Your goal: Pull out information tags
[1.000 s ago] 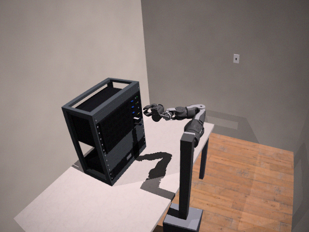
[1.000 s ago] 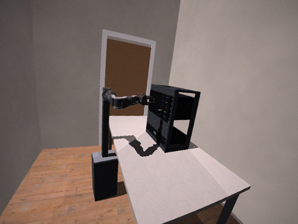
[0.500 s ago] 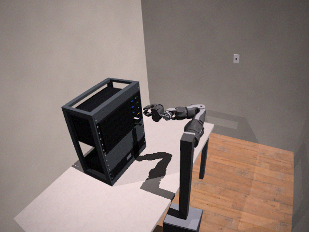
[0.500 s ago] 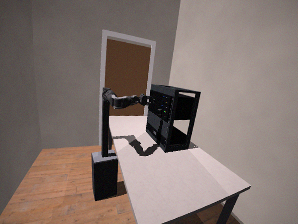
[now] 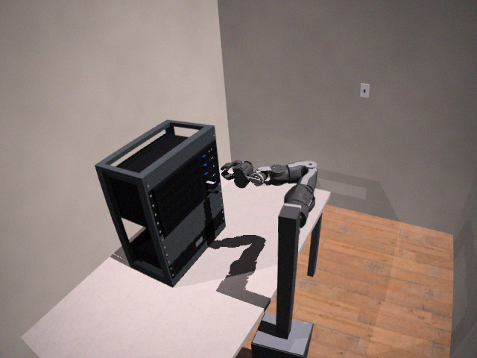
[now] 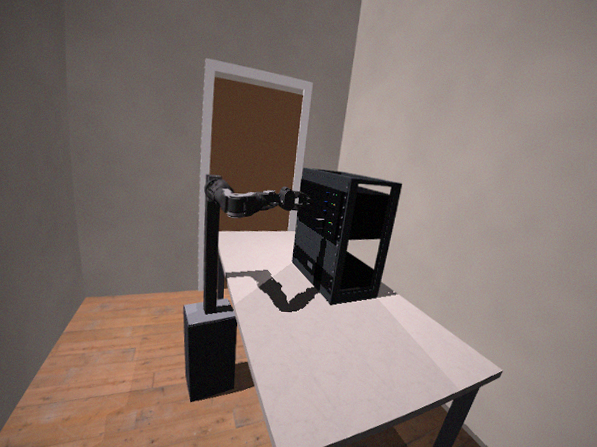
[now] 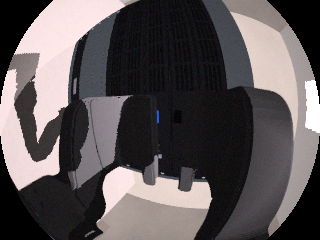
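The dark rack (image 5: 158, 231) (image 6: 341, 244) (image 7: 95, 65) stands upright on the table. Its servers' fronts carry small blue marks (image 5: 205, 165) (image 6: 326, 203) (image 7: 158, 116); I cannot tell which are tag fronts or lit buttons. Green and yellowish lights (image 5: 213, 175) show beside them; their rows are too small to read surely. One information tag with a pale top (image 5: 210, 182) (image 6: 320, 220) sticks out below the upper blue marks. My gripper (image 5: 223, 171) (image 6: 309, 199) (image 7: 171, 143) is nearly closed, with a narrow empty gap, in front of the upper servers. Its fingers hide part of the panel in the wrist view.
The table (image 5: 115, 308) (image 6: 375, 349) carries the rack near the wall. The arm's post (image 5: 287, 269) (image 6: 211, 258) stands at the table's front edge. The arm reaches over the table, and its shadow falls on the table and the rack front.
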You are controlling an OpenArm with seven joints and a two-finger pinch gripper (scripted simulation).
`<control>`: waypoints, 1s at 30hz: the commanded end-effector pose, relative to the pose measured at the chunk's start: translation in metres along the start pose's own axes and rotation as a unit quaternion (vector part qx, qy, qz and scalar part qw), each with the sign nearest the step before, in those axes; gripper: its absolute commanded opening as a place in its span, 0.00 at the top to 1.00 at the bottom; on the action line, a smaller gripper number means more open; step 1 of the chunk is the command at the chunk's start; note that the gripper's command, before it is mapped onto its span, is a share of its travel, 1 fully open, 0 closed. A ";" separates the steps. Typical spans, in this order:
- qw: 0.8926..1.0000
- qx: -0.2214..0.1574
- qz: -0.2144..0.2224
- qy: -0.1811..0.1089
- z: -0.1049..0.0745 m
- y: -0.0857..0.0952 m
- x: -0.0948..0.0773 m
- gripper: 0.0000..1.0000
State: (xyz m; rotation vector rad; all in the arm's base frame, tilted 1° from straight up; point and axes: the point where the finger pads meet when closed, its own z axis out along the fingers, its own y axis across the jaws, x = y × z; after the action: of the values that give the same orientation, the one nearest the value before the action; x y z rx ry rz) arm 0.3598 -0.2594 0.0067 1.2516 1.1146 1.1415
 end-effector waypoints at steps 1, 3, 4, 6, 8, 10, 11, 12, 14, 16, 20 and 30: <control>1.000 0.001 0.000 -0.001 0.000 0.000 0.000 0.90; 1.000 0.001 0.000 -0.001 0.000 0.000 0.000 0.90; 1.000 0.001 0.000 -0.001 0.000 0.000 0.000 0.90; 1.000 0.001 0.000 -0.001 0.000 0.000 0.000 0.90; 1.000 0.001 0.000 -0.001 0.000 0.000 0.000 0.90; 1.000 0.001 0.000 -0.001 0.000 0.000 0.000 0.90; 1.000 0.001 0.000 -0.001 0.000 0.000 0.000 0.90; 1.000 0.001 0.000 -0.001 0.000 0.000 0.000 0.90; 1.000 0.001 0.000 -0.001 0.001 0.000 0.000 0.90; 1.000 0.001 0.001 -0.002 0.002 0.000 -0.001 0.90; 1.000 0.001 0.000 -0.002 0.005 -0.001 -0.001 0.90; 1.000 0.002 0.000 -0.002 0.021 -0.001 -0.001 0.90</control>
State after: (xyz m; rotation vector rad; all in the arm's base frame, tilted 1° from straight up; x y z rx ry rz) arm 0.3802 -0.2632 0.0079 1.2604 1.0951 1.1490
